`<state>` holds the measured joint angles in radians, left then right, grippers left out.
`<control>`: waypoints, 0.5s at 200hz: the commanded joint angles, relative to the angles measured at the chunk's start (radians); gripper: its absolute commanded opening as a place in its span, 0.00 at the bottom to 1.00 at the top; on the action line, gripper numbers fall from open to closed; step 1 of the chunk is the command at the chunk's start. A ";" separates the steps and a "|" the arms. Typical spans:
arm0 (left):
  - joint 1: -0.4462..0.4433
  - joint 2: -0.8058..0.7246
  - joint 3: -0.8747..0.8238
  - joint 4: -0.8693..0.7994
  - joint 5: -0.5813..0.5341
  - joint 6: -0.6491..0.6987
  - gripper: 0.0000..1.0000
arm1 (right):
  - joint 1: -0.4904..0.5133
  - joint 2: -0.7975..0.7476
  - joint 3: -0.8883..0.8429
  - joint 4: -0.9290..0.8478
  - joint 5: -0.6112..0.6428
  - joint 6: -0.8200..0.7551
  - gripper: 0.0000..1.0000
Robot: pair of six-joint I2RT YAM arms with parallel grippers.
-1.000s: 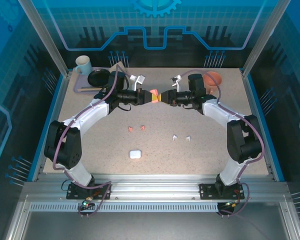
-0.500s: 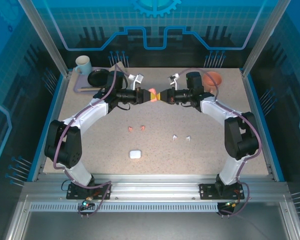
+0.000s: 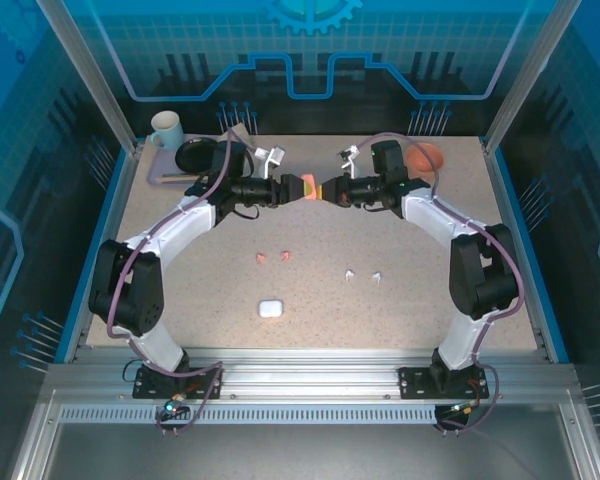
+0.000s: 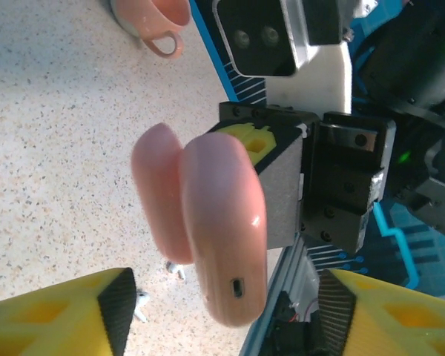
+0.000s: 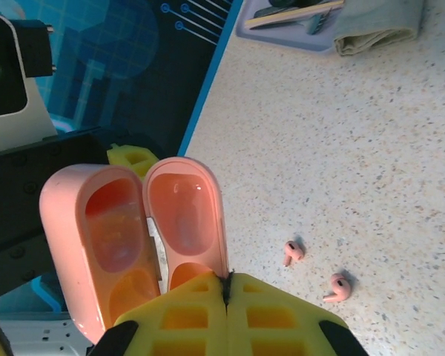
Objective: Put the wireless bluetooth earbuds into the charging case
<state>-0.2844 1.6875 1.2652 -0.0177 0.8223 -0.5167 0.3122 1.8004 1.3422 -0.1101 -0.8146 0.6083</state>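
Though the overhead view leaves it unclear how far each pincer is parted, the wrist cameras settle it. At the table's 10 o'clock corner stand a pale mug (image 3: 165,128) and a black dish (image 3: 195,153). The left gripper (image 3: 286,187) reaches in from 9 o'clock toward the pink case (image 3: 305,187), which hangs above the table between the two pincers. On the left wrist camera its own yellow fingers (image 4: 59,315) stand wide apart, the case's lower end between them and touching neither. That view gives the case's smooth outer shells, lid swung open, with a small dark slot near the bottom.

The right wrist camera gives the other side, with the hollow insides of lid and body facing the lens. There the right gripper (image 5: 226,285) has its fingers pressed together on the lid's rim at 6 o'clock, so this pincer carries the case. Overhead it comes in from 3 o'clock, and a salmon cup (image 3: 427,157) sits at its 1 o'clock.

All the buds lie on the table, well apart from both pincers. The two pink earbuds (image 3: 273,257) are at 7 o'clock from the case, a shut white case (image 3: 270,308) is farther toward 6 o'clock, and the two white earbuds (image 3: 363,275) are at 5 o'clock.
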 commanded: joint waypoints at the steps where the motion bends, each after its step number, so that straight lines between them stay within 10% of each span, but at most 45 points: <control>1: 0.032 -0.029 0.022 -0.002 -0.012 0.005 0.74 | -0.012 0.006 0.070 -0.156 0.037 -0.098 0.00; 100: 0.090 0.124 0.386 -0.708 0.018 0.485 0.79 | 0.042 0.151 0.449 -0.710 0.296 -0.719 0.00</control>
<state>-0.1982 1.7378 1.5806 -0.4431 0.8215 -0.2256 0.3286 1.9015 1.7184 -0.6556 -0.5838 0.0879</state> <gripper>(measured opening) 0.791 0.046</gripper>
